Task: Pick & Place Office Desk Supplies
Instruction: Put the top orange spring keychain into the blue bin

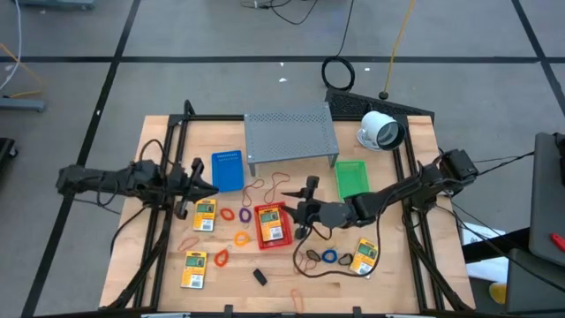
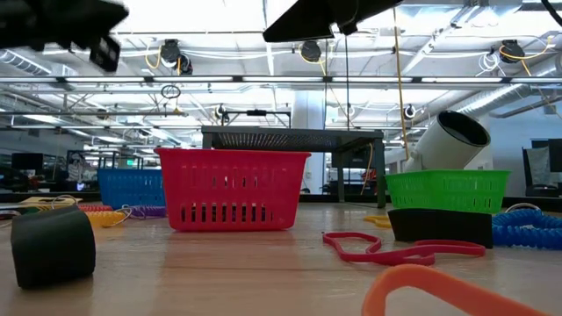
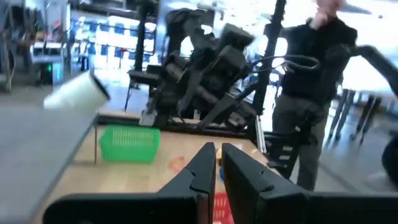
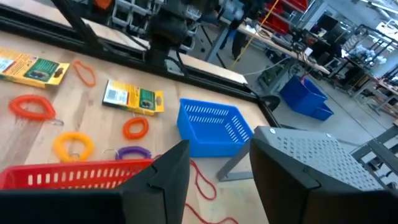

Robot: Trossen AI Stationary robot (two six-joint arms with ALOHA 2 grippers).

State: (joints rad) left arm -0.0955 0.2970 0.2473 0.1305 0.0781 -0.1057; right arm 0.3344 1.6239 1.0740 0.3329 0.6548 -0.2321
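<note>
The right gripper (image 1: 306, 201) hung over the middle of the table just beside the red basket (image 1: 272, 223), its jaws partly open and holding nothing — the right wrist view showed a clear gap between the two dark fingers (image 4: 163, 177) above the basket's rim. The left gripper (image 1: 198, 181) hovered near the blue basket (image 1: 228, 170), its jaws pressed almost together and empty. The supplies lay scattered on the wood: one yellow packet (image 1: 205, 215) just left of the red basket, another packet (image 1: 193, 268) toward the front left, a third (image 1: 364, 255) at the front right beside a blue band (image 1: 329, 257). An orange band (image 1: 241, 238) and a purple band (image 1: 244, 214) lay between the first packet and the red basket, and a small black clip (image 1: 259, 276) sat near the front edge. The green basket (image 1: 351, 177) stood beside the grey shelf (image 1: 291, 134).
</note>
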